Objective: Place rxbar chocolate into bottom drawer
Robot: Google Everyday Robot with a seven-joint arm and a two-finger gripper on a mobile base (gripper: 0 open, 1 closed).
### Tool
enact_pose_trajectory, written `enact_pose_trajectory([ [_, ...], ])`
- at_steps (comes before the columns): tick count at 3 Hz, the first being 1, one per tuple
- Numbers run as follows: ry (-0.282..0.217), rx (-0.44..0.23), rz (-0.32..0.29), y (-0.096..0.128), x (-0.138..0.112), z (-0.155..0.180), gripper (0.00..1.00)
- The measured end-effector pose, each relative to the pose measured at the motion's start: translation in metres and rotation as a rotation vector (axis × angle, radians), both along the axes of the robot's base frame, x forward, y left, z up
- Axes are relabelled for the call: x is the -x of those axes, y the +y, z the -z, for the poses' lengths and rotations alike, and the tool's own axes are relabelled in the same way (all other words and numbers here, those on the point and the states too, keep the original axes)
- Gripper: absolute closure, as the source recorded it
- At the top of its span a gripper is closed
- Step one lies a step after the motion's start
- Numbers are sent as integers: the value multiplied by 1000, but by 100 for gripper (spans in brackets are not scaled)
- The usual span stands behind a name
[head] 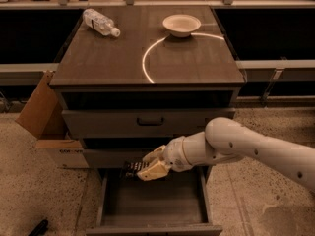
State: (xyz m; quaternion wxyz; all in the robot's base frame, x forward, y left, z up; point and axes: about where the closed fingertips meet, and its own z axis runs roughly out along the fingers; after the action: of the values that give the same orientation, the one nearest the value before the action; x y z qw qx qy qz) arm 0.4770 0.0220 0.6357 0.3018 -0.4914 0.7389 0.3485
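Observation:
The bottom drawer (152,205) is pulled open below the cabinet, with a plain grey floor and side walls. My gripper (147,167) reaches in from the right on a white arm and is shut on the rxbar chocolate (132,169), a dark bar with pale markings that sticks out to the left of the fingers. The bar hangs over the back left part of the open drawer, just below the front of the middle drawer (113,157). It is held above the drawer floor, not resting on it.
A clear plastic bottle (100,22) lies at the back left of the cabinet top and a white bowl (181,25) sits at the back right. A cardboard box (47,119) stands at the cabinet's left. A small dark object (38,227) lies on the floor at lower left.

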Motion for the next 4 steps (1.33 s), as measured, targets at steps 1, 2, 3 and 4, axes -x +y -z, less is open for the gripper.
enact_pose_trajectory([
  [1, 51, -24, 16, -1, 6, 69, 100],
  [2, 108, -46, 43, 2, 11, 148, 100],
  [3, 146, -46, 78, 9, 9, 211, 100],
  [4, 178, -43, 109, 17, 2, 251, 83],
])
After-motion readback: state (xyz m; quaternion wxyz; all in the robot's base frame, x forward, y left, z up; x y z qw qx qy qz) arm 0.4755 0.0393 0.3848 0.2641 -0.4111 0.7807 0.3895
